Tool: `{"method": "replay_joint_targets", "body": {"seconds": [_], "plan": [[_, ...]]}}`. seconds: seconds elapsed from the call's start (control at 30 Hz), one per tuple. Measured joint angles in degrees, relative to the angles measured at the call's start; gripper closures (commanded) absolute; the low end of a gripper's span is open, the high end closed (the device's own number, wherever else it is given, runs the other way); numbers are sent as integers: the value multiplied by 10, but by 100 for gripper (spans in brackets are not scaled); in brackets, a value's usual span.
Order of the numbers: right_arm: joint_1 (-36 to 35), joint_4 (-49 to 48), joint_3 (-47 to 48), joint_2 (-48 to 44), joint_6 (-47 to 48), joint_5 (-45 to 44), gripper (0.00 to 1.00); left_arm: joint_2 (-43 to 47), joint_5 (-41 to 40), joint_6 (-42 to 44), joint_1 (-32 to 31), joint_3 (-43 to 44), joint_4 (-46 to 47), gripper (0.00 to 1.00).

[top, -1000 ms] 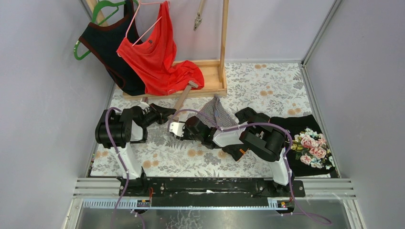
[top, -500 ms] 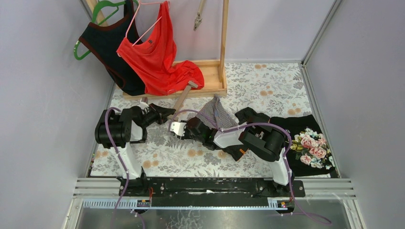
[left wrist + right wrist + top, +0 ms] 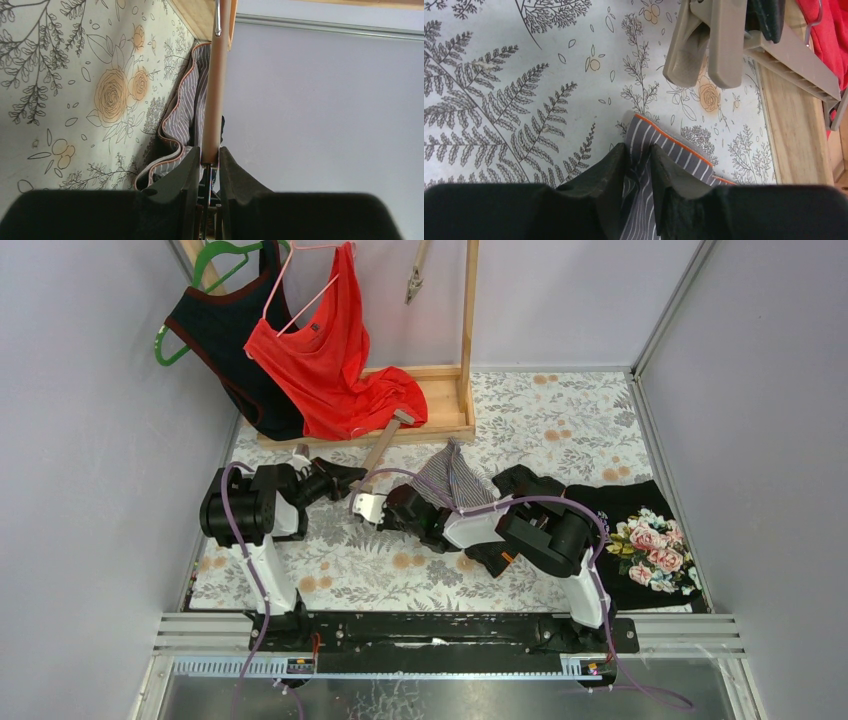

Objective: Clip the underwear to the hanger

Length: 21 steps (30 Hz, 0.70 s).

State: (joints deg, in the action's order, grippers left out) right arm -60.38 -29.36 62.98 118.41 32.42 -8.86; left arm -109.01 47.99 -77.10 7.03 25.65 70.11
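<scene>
While left claw (image 3: 210,156) clamps hanger (image 3: 216,90) | right claw (image 3: 638,151) pinches striped underwear (image 3: 651,134)

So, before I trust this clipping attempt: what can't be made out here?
Right wrist view: the right gripper covers its bite on the underwear; the top edge cuts off the hanger clip.
Left wrist view: the left gripper covers the hanger bar's near end.

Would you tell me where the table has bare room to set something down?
Bare patches: the far right, between the wooden stand and the flowered black garment, and the table's near strip. It is crowded in the middle, around the striped underwear and the hanger.
</scene>
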Motion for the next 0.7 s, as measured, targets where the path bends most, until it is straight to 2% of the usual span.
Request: {"method": "replay_joint_targets", "body": {"seconds": [0.17, 0.23, 0.47, 0.7], "plan": [[0, 10, 13, 8, -8, 5, 83, -2, 2, -5, 3, 0, 7, 100], [0, 13, 13, 9, -12, 6, 99, -2, 3, -5, 3, 0, 7, 100], [0, 17, 6, 1, -17, 5, 100, 7, 5, 9, 6, 0, -18, 100], [0, 35, -10, -30, -16, 5, 100, 60, 4, 68, 7, 19, -124, 100]]}}
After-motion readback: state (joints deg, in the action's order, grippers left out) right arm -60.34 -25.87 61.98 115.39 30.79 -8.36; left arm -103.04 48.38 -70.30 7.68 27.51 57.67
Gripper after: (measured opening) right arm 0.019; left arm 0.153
